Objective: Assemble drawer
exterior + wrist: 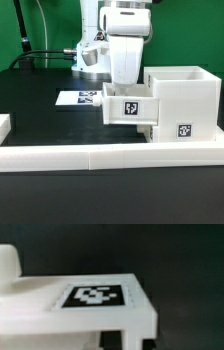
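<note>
The tall white drawer housing point(187, 98) stands at the exterior view's right, with a tag low on its front. A small white tray point(126, 107) with a black-and-white tag sticks out of the housing's left side. My gripper point(126, 84) comes down onto this tray from above. In the wrist view the tray point(95, 296) fills the lower left of the frame, tag facing up. My gripper point(130, 341) is shut on it, with its two dark fingertips point(111, 339) on either side of the tray's thin wall. The second tray cannot be made out.
The marker board point(79, 98) lies flat on the black table behind the tray. The long low white border wall point(100, 154) runs along the front, with a white piece point(5, 125) at the left edge. The arm's base and cables stand behind.
</note>
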